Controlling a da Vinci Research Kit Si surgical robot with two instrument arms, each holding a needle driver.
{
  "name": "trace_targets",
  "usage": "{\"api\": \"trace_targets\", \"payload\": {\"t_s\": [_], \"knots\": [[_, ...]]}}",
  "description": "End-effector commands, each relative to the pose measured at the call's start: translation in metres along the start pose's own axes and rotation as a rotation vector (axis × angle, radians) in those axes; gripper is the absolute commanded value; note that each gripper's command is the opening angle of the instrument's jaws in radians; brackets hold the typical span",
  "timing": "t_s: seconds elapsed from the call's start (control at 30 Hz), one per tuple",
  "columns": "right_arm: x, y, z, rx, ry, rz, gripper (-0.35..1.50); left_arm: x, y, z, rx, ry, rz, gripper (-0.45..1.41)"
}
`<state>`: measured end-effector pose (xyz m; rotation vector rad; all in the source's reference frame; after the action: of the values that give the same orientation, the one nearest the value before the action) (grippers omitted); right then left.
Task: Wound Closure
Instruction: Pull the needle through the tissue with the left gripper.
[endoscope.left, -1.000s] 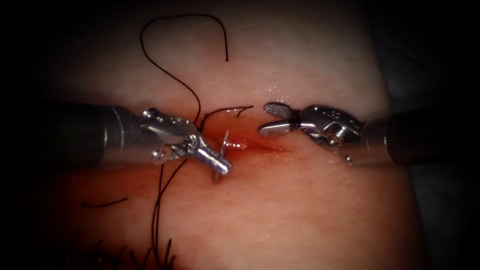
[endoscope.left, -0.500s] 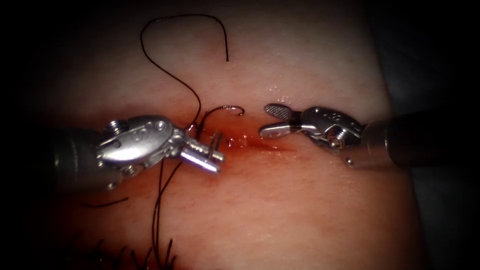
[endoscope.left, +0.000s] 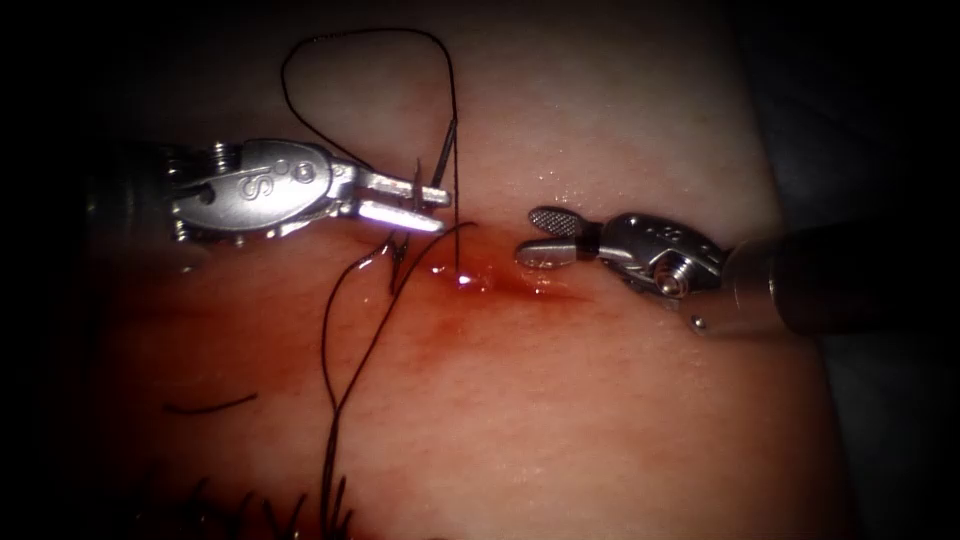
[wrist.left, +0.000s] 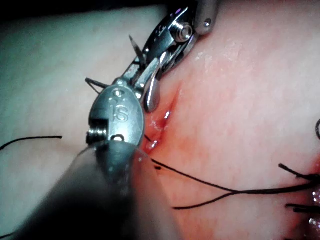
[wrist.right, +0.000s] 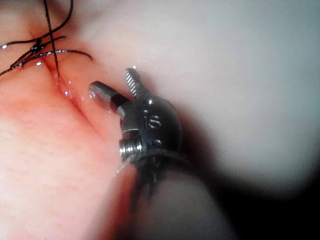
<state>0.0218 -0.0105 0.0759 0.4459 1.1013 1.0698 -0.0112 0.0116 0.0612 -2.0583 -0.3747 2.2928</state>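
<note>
Drawing the needle clear of the cut

Lifting away toward twelve o'clock, the left arm's silver needle driver (endoscope.left: 425, 205) is clenching the thin curved steel needle (endoscope.left: 441, 163) near the middle of its curve; a second ago that needle was standing in the red-stained slit of the cut (endoscope.left: 500, 282), and now it is riding free above the pale pork-belly tissue (endoscope.left: 600, 420). The dark suture thread (endoscope.left: 352, 345) is trailing from the cut's left end down toward six o'clock, with a loop arching at twelve. The right arm's matching driver (endoscope.left: 548, 238) is waiting at three o'clock, jaws parted, grasping nothing. By my reading, this bite is through but no knot is lying over it, so tying remains.
</note>
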Motion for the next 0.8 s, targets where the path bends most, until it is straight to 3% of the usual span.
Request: {"api": "trace_targets", "payload": {"t_s": [0.03, 0.57, 0.8], "knots": [[-0.0006, -0.0001, 0.0008, 0.0, -0.002, 0.001, 0.27, -0.0002, -0.0008, 0.0004, 0.01, 0.0, 0.028, -0.45], [-0.0008, 0.0, 0.0009, -0.004, -0.003, 0.004, 0.19, 0.0059, -0.0071, -0.0021, 0.128, -0.056, 0.213, -0.45], [-0.0008, 0.0, 0.0009, -0.004, -0.003, 0.011, 0.17, 0.0064, -0.0072, -0.0019, 0.132, -0.063, 0.23, -0.45]]}}
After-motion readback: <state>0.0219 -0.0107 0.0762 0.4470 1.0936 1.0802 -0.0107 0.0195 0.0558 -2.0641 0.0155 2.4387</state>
